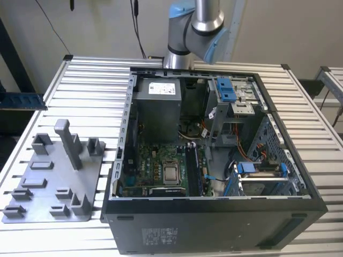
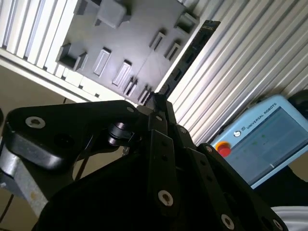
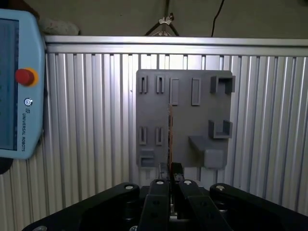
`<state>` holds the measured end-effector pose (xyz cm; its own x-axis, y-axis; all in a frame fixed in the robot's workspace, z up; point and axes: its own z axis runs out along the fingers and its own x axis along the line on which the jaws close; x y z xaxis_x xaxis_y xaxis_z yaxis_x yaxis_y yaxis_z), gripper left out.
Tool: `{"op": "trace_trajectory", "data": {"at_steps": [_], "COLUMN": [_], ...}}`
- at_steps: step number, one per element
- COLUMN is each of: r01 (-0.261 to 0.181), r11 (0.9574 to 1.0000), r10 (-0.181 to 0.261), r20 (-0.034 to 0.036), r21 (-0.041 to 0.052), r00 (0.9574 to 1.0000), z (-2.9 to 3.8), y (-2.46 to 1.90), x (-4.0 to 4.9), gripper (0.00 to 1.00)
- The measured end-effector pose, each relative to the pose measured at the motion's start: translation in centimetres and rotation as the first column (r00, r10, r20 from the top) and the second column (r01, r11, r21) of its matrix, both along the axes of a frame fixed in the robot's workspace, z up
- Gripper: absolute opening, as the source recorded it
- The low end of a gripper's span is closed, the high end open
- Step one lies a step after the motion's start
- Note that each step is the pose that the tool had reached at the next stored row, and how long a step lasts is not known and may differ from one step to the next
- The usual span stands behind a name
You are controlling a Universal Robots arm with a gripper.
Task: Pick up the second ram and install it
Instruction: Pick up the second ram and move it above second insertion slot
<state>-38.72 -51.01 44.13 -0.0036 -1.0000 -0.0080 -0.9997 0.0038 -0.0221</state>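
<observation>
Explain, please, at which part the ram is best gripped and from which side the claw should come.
Grip the ram across its two flat faces, near the middle, coming in from above over its long edge. It is thin and long, so the faces give broad contact and the edges might slip. In both wrist views the claw is shut on it this way.

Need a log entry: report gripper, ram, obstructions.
Status: gripper shut on the second ram. Held above grey holder tray. Nothing seen in the way.

The arm (image 1: 195,24) bends at a blue-capped joint in the exterior view, while in both wrist views its black end effector (image 3: 172,175) has fingers (image 2: 161,139) pinched together on the second ram (image 2: 192,48).
</observation>
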Motion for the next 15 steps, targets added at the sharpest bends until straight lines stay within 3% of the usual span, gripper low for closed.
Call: {"op": "trace_trajectory", "data": {"at_steps": [15], "r01": [-0.003], "r11": [1.0], "r10": [0.003], "r20": [-0.0001], "r21": [-0.0001], "r00": [1.0], "z": [0.02], "y": [0.13], "x": [5.22], "gripper": [0.14]}}
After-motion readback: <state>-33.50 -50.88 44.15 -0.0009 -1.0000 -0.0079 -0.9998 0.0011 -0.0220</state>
